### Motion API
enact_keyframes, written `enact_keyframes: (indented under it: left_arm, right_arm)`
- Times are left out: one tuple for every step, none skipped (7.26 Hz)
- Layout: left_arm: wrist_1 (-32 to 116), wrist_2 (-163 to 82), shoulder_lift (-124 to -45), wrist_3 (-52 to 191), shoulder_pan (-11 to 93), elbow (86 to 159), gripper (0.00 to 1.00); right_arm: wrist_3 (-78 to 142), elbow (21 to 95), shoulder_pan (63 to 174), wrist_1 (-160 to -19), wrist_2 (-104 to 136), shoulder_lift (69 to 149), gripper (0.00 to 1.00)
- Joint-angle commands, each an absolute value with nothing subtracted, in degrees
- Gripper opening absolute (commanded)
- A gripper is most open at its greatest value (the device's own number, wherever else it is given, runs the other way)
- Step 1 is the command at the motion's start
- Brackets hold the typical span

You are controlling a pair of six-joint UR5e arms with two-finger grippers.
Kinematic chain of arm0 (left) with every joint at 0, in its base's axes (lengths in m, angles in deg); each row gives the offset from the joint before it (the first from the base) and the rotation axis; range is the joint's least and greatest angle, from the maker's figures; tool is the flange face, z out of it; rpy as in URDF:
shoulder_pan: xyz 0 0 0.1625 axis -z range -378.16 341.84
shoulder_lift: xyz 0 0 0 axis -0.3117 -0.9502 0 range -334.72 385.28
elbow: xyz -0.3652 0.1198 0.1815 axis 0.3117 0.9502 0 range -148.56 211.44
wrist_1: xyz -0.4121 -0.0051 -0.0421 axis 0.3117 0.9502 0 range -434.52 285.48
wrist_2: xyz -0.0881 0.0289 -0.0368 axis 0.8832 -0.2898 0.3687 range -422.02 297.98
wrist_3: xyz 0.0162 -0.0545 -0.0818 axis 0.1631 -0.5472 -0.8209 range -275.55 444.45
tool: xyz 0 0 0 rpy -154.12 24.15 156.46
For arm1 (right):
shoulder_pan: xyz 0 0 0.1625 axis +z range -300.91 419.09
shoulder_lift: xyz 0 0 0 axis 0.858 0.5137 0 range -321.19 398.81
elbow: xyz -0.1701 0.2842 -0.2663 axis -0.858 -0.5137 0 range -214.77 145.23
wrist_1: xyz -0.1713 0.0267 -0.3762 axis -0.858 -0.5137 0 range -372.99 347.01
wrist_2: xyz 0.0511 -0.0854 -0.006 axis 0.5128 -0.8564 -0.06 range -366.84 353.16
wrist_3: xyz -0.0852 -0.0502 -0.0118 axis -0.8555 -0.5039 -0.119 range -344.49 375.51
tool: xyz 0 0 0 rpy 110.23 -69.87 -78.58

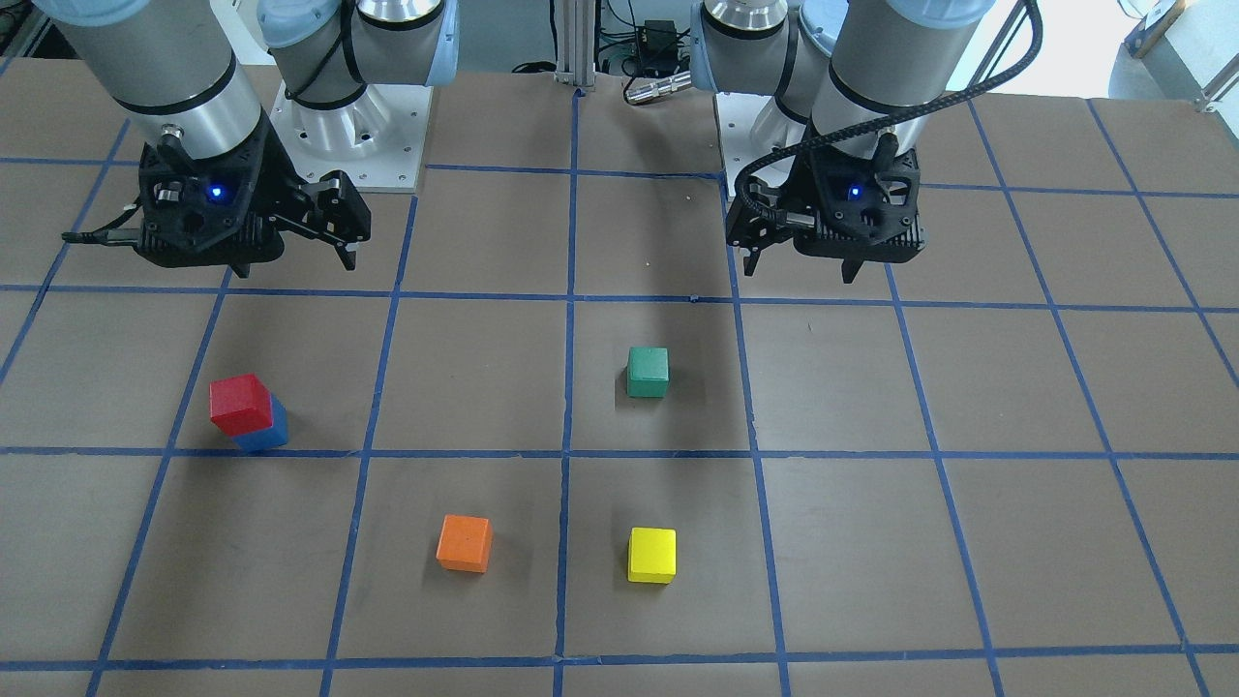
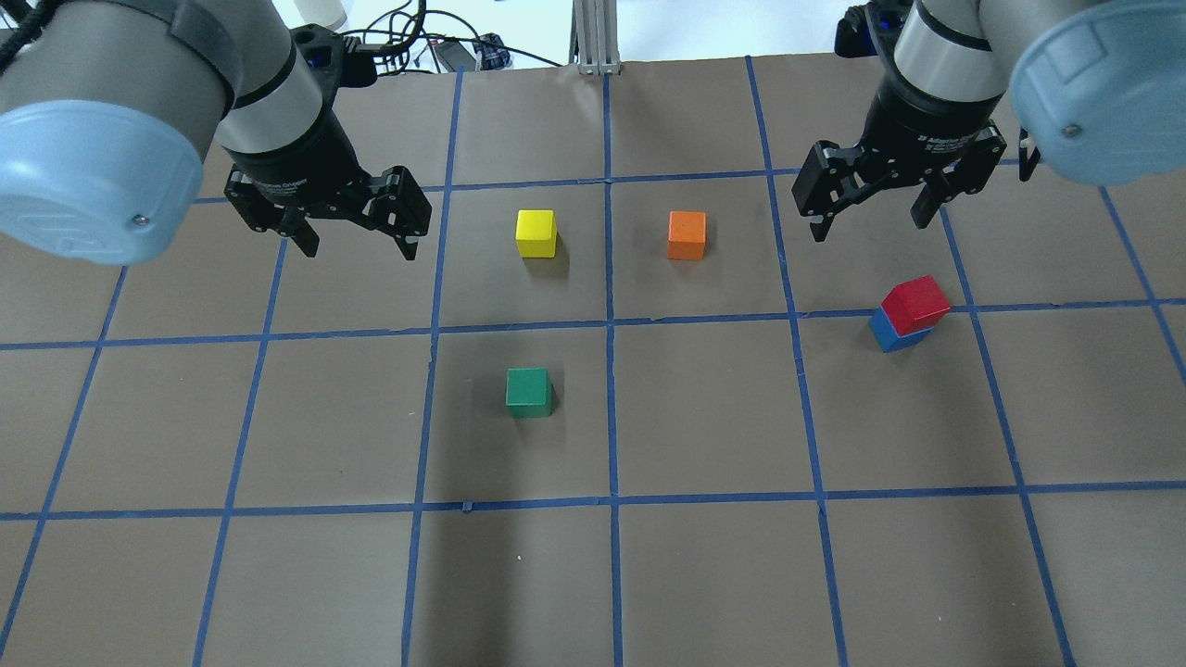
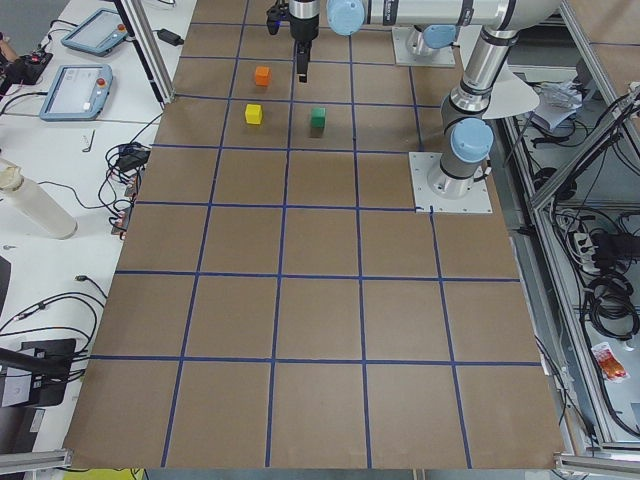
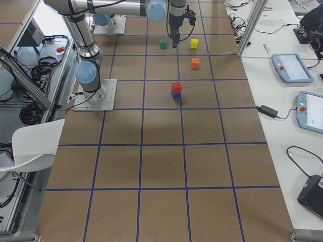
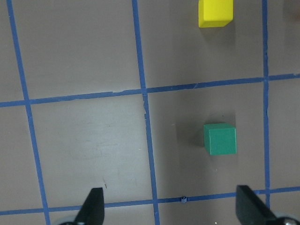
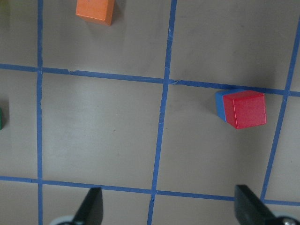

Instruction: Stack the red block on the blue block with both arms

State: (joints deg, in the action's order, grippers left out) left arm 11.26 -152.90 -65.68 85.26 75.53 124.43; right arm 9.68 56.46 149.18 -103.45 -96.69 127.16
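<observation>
Overhead exterior: red block [image 2: 915, 302] is sitting on blue block [image 2: 888, 333], prob. light, rigid, flat-sided for gripping; L claw [image 2: 359, 248], R claw [image 2: 869, 227] hanging open, empty.

Worktop [image 2: 704, 574]: matte brown, crossed by grid of blue tape lines.
Red block [image 2: 915, 302]: solid red, no markings.
Blue block [image 2: 889, 335]: solid blue.
Green block [image 2: 528, 389]: plain green.
Yellow block [image 2: 536, 232]: bright yellow.
Orange block [image 2: 687, 234]: plain orange.
Left arm [image 2: 278, 102], right arm [image 2: 936, 46]: silver tubes, light-blue joint caps.
Left pincer [image 2: 360, 248], right pincer [image 2: 869, 229]: black, small blue light on each body.
</observation>
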Motion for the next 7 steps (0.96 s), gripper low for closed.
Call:
enact_keyframes:
  left_arm:
    - [11.26,-152.99,-65.69,85.32,75.53,124.43,1.00]
    - [11.17,-152.99,-65.69,85.24,75.53,124.43,1.00]
    - [11.17,-152.90,-65.69,85.24,75.53,124.43,1.00]
    - [11.17,-152.99,-65.69,85.32,75.53,124.43,1.00]
    - [11.17,-152.90,-65.69,85.32,75.53,124.43,1.00]
    - [11.26,-152.90,-65.69,85.24,75.53,124.43,1.00]
    - [11.26,-152.99,-65.60,85.32,75.53,124.43,1.00]
  right_arm:
    - [9.71,56.20,148.83,-103.34,-97.02,127.31,1.00]
    - [9.71,56.55,149.09,-103.42,-97.11,128.10,1.00]
    - [9.71,56.55,149.09,-103.51,-97.11,128.10,1.00]
    - [9.71,56.55,149.00,-103.43,-97.11,128.19,1.00]
    - [9.71,56.55,148.92,-103.43,-97.19,128.28,1.00]
    - [9.63,56.55,148.91,-103.43,-97.20,128.19,1.00]
    - [9.63,56.55,149.00,-104.03,-97.28,128.19,1.00]
